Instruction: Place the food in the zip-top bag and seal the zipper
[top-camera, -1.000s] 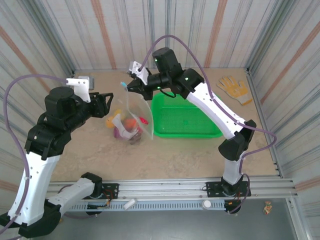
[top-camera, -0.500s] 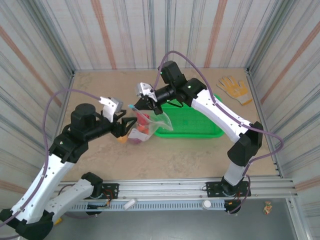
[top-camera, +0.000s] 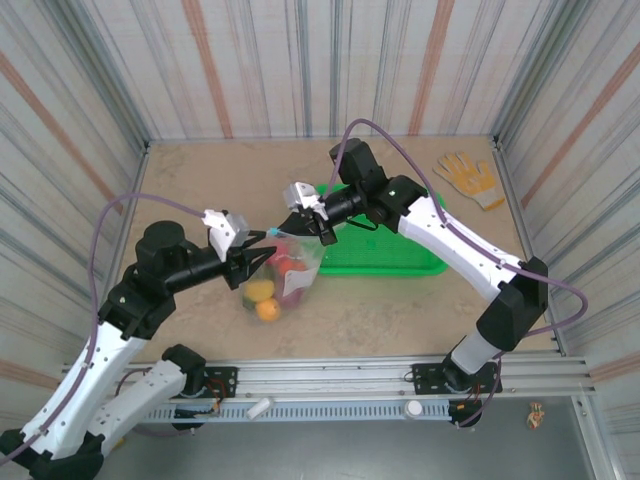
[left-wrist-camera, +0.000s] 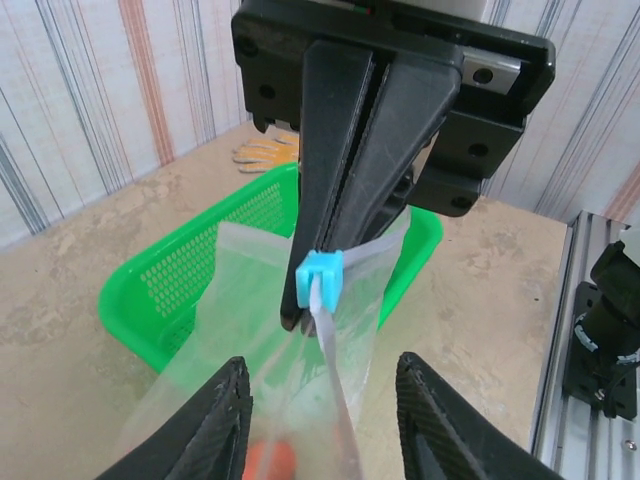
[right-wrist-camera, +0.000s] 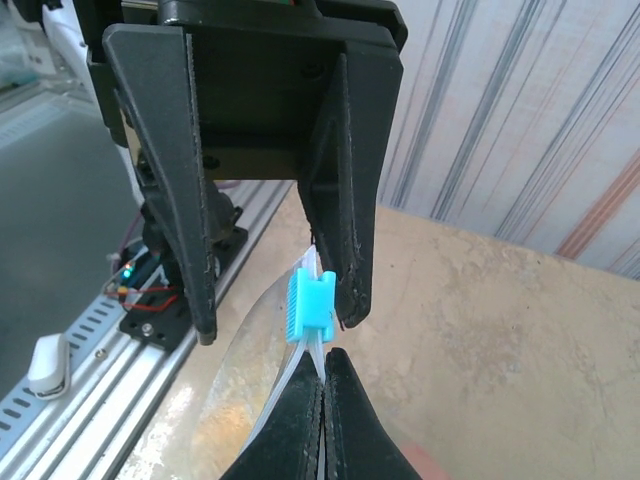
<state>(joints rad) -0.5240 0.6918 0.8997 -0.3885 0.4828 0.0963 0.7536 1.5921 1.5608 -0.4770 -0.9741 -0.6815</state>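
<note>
Right tool (right-wrist-camera: 322, 365) clamps the zipper (left-wrist-camera: 331, 360); left tool (top-camera: 263, 254) stands spread around it; food (top-camera: 262, 295) looks dim through the crinkled bag (top-camera: 305, 262).

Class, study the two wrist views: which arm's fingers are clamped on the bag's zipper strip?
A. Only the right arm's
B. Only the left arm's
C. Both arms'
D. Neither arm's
A: the right gripper has its fingers pressed together on the zipper next to the blue slider, while the left gripper has its fingers wide apart on either side of the strip.
</note>
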